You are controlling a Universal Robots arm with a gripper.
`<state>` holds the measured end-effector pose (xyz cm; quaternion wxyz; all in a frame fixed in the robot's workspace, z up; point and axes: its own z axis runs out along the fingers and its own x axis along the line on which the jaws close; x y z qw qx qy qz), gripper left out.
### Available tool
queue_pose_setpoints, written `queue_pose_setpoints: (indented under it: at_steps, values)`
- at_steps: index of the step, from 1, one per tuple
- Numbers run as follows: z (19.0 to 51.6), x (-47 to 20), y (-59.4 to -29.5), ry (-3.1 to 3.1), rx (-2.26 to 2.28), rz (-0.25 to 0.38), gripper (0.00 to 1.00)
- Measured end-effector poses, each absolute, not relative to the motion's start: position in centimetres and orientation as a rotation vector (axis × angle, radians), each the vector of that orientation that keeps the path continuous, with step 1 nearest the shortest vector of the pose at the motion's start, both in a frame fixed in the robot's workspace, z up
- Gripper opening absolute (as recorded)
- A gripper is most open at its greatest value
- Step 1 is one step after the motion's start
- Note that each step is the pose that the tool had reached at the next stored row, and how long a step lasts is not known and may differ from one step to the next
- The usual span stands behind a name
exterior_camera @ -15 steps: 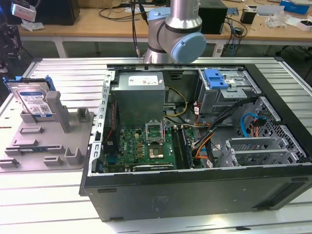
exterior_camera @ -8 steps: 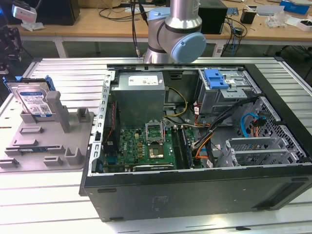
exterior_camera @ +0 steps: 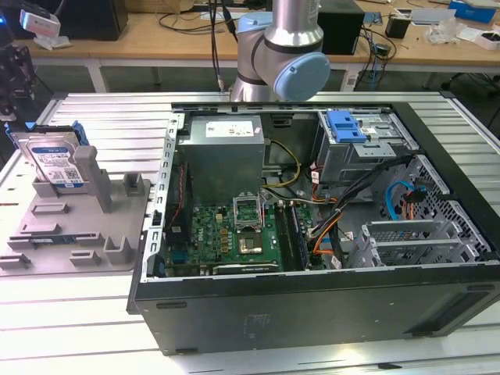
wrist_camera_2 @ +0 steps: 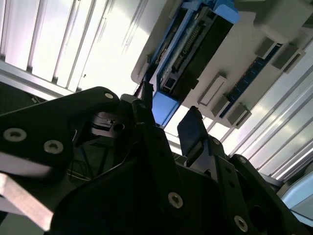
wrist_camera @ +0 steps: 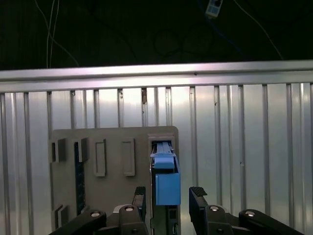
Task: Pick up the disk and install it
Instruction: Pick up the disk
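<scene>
1. Disk [exterior_camera: 56,160] stands on edge in the grey fixture [exterior_camera: 117,205] at the exterior view's left, well apart from the PC case [exterior_camera: 312,305].
2. Claw [wrist_camera: 168,192] is partly open and holds nothing. Its fingers [wrist_camera: 198,200] straddle the disk's blue end with a gap on each side.
3. My read for the grasp: centre on the disk, square to its faces, deep enough before clamping, pads on the flat sides.
4. Look: silver body, white-and-blue label, blue carrier rail.
5. Fixture sits on the slatted desk [exterior_camera: 94,109].

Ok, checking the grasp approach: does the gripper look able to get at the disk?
Probably yes: in the first wrist view the open gripper has a finger on either side of the disk, which stands in the grey holder, nothing between.
</scene>
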<state>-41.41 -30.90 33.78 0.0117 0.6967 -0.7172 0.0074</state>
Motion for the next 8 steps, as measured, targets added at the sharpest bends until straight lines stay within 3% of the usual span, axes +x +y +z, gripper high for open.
queue_pose_setpoints:
  at_steps: [8]
  values:
    - [33.48, -41.41, -31.0, -2.237, 2.173, 0.023, 0.48]
